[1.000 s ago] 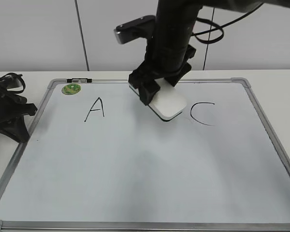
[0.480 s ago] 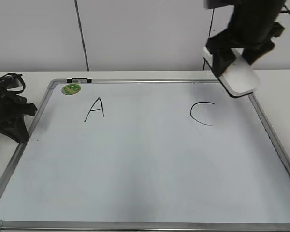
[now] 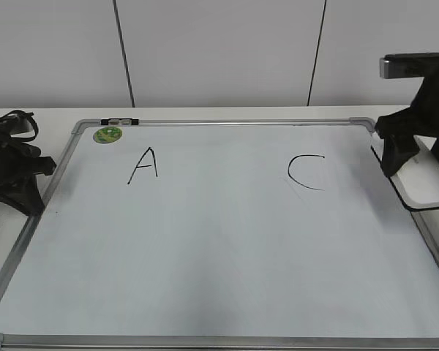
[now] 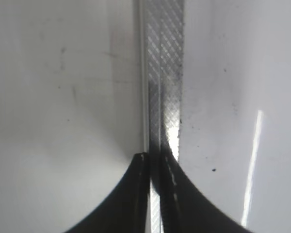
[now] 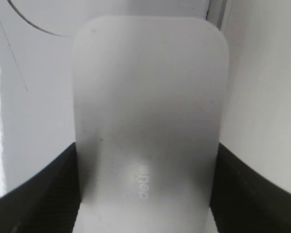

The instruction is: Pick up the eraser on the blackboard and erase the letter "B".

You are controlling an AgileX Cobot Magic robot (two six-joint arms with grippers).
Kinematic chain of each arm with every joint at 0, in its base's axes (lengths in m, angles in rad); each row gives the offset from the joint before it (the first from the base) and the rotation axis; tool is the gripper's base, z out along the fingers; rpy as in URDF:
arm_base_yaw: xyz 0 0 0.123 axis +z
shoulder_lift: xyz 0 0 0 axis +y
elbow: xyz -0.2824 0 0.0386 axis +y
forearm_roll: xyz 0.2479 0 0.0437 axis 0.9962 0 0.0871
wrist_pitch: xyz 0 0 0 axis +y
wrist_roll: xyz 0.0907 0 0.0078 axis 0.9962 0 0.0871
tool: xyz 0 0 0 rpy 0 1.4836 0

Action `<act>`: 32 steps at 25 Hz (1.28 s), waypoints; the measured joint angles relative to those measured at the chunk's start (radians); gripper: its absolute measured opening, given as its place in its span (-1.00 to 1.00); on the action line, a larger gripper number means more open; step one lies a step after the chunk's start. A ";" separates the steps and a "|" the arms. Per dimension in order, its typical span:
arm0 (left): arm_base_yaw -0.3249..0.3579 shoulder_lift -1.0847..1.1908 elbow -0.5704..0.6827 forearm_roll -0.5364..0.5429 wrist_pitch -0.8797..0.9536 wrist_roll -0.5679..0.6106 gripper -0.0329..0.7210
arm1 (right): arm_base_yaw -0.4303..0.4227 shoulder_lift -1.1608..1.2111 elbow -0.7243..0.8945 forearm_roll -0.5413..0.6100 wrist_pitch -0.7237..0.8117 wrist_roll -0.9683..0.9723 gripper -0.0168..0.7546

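we see the right gripper (image 3: 417, 157) clamped on the eraser (image 3: 423, 183), its two dark fingers (image 5: 31, 194) pressing against the long sides of the white block. in the right wrist view the eraser (image 5: 148, 121) fills most of the picture, smooth and rounded at the corners, with tiny grey lettering near its lower end. it sits at the right edge of the blackboard (image 3: 205, 248), over the silver frame; we cannot tell whether it touches the frame or hangs just above it. behind it in the wrist view we see part of a curved black stroke at the upper left and the frame rail at the upper right

moving out across the board, the letter c (image 3: 306, 172) stands near the eraser, to its left. the letter a (image 3: 144, 166) stands well apart on the left side. between the two the surface shows bare white and we see no b there. a small round green sticker (image 3: 108, 134) sits in the upper left corner, just beside a small black clip (image 3: 121, 121) on the top frame

the left gripper (image 4: 154, 194) rests at the left edge of the board, its fingers together with only a thin slit between them, right over the patterned silver frame (image 4: 164, 73). in the exterior view the left arm (image 3: 11, 168) lies dark and low on the table (image 3: 29, 113) beside the board
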 joint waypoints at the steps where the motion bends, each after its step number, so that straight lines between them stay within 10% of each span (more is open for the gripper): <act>1: 0.000 0.000 0.000 0.000 0.000 0.000 -0.87 | -0.005 0.000 0.018 0.000 -0.019 0.000 0.47; 32: 0.000 0.000 0.000 0.000 0.004 0.000 -0.85 | -0.062 0.178 0.103 0.046 -0.291 0.002 0.49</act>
